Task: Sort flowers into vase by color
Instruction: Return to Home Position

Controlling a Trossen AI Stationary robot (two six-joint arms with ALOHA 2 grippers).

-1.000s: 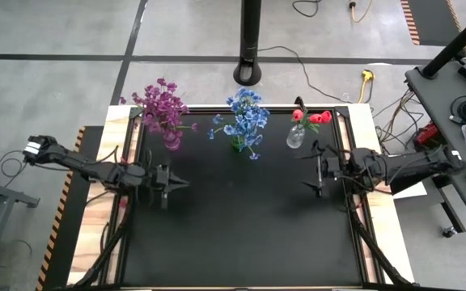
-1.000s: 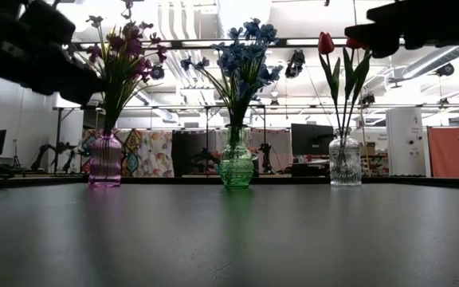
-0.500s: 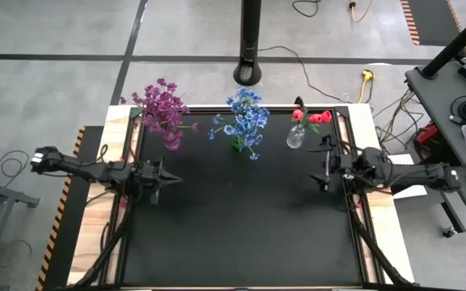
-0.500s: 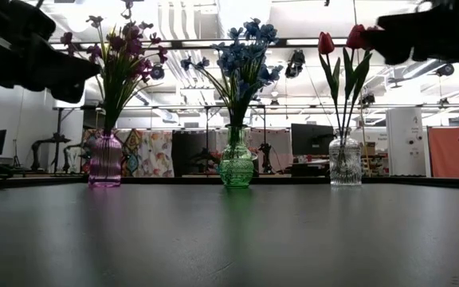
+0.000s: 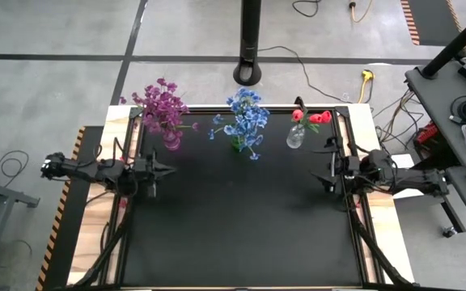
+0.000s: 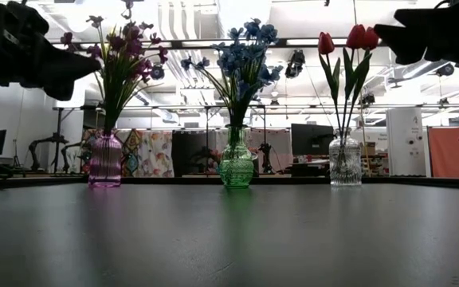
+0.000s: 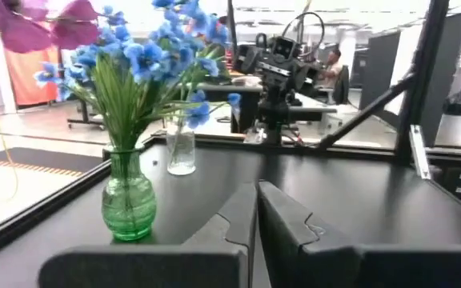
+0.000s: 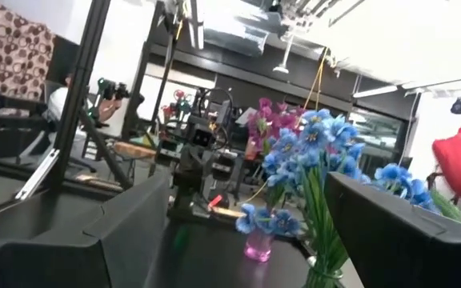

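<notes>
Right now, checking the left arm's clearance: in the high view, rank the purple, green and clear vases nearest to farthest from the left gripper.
1. Purple vase, back left, nearest the left gripper.
2. Green vase, back centre.
3. Clear vase, back right.

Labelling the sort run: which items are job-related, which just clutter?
Job: purple flowers in violet vase; blue flowers in green vase; red tulips in clear vase; left pincer, right pincer.
Lying about: pole base, floor cables, yellow plug.
</notes>
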